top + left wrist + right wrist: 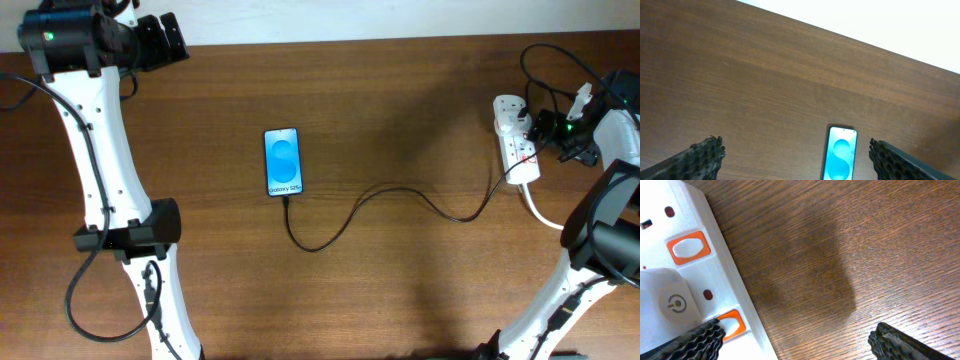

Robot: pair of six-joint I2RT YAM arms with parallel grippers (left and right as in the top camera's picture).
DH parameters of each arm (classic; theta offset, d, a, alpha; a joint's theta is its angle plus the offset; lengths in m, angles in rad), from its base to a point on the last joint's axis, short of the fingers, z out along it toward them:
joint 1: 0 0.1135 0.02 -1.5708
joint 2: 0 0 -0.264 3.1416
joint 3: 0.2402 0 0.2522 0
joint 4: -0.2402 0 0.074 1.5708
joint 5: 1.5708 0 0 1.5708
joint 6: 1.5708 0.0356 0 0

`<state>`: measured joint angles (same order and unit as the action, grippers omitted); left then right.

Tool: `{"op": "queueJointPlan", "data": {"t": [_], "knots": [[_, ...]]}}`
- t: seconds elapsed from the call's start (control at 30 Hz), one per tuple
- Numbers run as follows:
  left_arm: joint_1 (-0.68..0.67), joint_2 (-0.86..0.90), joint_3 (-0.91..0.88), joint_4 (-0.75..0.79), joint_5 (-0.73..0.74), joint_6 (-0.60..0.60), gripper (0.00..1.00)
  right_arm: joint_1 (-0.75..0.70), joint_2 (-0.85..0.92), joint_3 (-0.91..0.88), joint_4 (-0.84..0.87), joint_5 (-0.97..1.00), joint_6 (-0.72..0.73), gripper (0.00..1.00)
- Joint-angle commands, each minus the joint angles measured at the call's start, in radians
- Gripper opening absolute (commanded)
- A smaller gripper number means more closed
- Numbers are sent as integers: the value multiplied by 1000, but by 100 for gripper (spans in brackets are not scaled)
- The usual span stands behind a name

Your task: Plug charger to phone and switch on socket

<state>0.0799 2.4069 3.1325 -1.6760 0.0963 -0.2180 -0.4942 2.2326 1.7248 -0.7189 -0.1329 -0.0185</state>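
Phone [283, 162] is lying screen-up left of centre on the bench [400, 80]. The charger [312, 248] is looping from the phone's lower edge rightward to the socket [515, 140] at the right edge. The right end effector [797, 345] is hovering over the socket, spread wide and empty, one finger [690, 342] just beside an orange switch [732, 323] and a white adapter [665, 300]. The left end effector [800, 162] is hanging wide open and empty at the upper left, well apart from the phone.
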Motion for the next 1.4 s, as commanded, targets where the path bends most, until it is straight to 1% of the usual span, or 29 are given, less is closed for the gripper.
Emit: {"op": "queueJointPlan", "data": {"t": [0.0, 0.13, 0.27, 0.3, 0.4, 0.53, 0.67, 1.17, 1.37], "knots": [[2, -6, -2, 2, -8, -5, 99, 58, 16, -10, -29, -129, -31, 99], [2, -6, -2, 2, -8, -5, 99, 58, 16, -10, -29, -156, -37, 99], [2, -6, -2, 1, -8, -5, 99, 57, 16, -10, -25, -143, -37, 99], [2, -6, -2, 1, -8, -5, 99, 57, 16, -10, -21, -127, -32, 99], [2, -6, -2, 1, -8, -5, 99, 55, 14, -6, -8, 1, 35, 99], [2, -6, -2, 1, -8, -5, 99, 44, -10, 29, -27, 14, 39, 98], [2, -6, -2, 1, -8, -5, 99, 28, -24, 116, -85, 41, 42, 98], [2, -6, -2, 2, -8, -5, 99, 29, 28, 117, -66, 59, 41, 98], [2, -6, -2, 1, -8, -5, 99, 29, 39, 117, -102, 59, 34, 98]]}}
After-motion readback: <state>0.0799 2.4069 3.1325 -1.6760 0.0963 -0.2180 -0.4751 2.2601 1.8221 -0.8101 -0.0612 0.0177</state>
